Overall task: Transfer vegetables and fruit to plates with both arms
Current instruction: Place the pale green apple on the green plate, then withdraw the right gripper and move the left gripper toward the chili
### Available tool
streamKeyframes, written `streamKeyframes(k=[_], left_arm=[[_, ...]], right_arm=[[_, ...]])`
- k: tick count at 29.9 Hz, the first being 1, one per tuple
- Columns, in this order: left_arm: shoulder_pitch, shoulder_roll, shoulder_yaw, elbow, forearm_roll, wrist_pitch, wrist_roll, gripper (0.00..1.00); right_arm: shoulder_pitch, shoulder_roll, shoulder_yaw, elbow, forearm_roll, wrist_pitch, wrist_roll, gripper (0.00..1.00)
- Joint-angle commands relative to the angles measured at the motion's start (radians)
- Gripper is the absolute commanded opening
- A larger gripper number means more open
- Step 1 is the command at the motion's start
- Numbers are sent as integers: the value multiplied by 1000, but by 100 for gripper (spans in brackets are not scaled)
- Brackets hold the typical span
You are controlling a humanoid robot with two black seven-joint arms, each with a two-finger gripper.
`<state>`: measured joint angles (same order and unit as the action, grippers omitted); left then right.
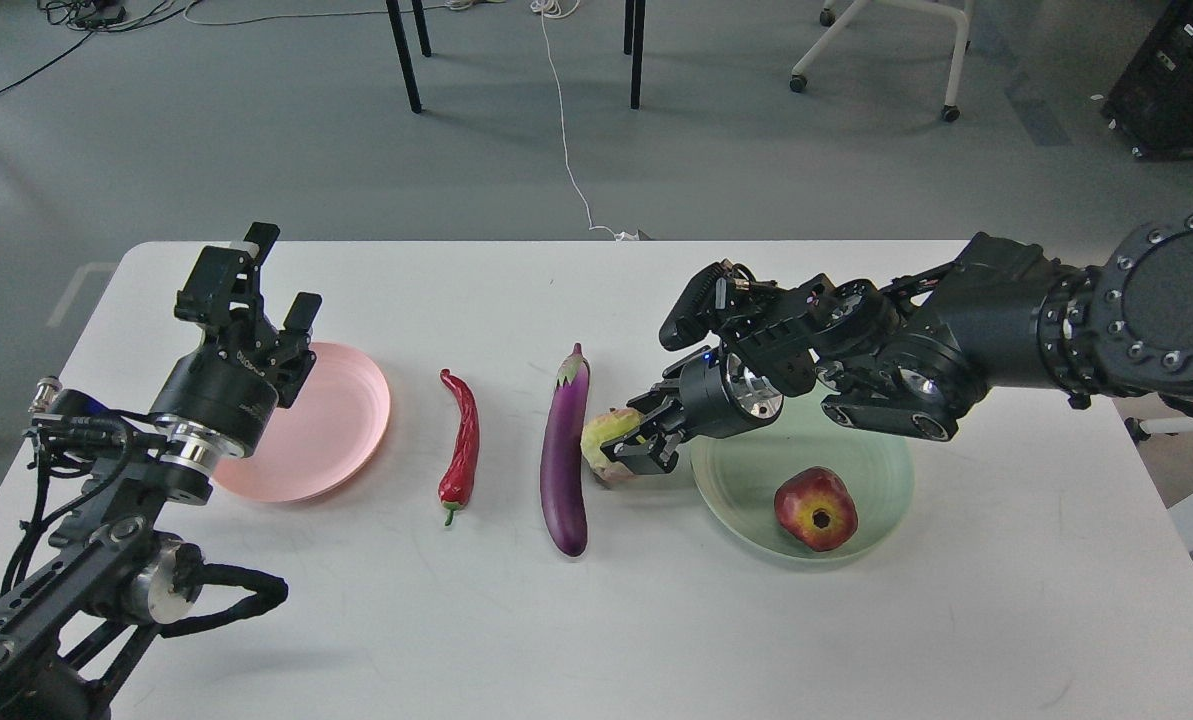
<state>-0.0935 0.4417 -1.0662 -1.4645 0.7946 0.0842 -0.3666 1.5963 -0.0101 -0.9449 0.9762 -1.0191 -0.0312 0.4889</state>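
Observation:
My right gripper (pixel 632 447) is shut on the bumpy yellow-green fruit (pixel 601 435), which sits between the purple eggplant (pixel 564 460) and the mint green plate (pixel 881 470); I cannot tell whether the fruit touches the table. The dark red pomegranate (pixel 816 510) lies in the green plate. The red chili pepper (pixel 461 445) lies on the table to the left of the eggplant. The pale pink plate (pixel 341 420) holds nothing. My left gripper (pixel 278 280) is open and empty, held above the pink plate's left side.
The white table (pixel 596 620) has bare room along its front and back. My right arm's wrist and forearm (pixel 906 350) hang over the far part of the green plate. Table legs, a chair base and a white cable are on the floor beyond.

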Motion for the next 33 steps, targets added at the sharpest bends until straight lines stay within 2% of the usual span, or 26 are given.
streamKeyframes(k=[1, 8, 13, 15, 17, 20, 21, 29, 33], left_arm=[[0, 12, 0, 0, 0, 0, 0, 98], [0, 12, 3, -2, -2, -1, 0, 98], [1, 12, 5, -5, -3, -1, 0, 98], [1, 11, 6, -5, -3, -1, 0, 98], [1, 8, 8, -7, -3, -3, 0, 98], [1, 8, 8, -7, -3, -1, 0, 98], [1, 8, 6, -7, -3, -1, -2, 98], [1, 9, 3, -11, -2, -1, -2, 98], [1, 9, 6, -11, -2, -1, -2, 98]], right_arm=[[88, -102, -3, 70, -32, 5, 0, 39], [123, -310, -17, 94, -223, 5, 0, 39], [116, -419, -64, 197, -256, 5, 0, 40], [103, -439, -66, 200, -256, 5, 0, 46], [82, -441, -66, 193, -256, 5, 0, 56], [68, -438, -61, 184, -254, 4, 0, 90], [67, -436, -61, 182, -254, 4, 0, 93], [94, -403, 23, 184, -201, 4, 0, 96], [145, -289, 38, 185, -54, 23, 0, 96]])
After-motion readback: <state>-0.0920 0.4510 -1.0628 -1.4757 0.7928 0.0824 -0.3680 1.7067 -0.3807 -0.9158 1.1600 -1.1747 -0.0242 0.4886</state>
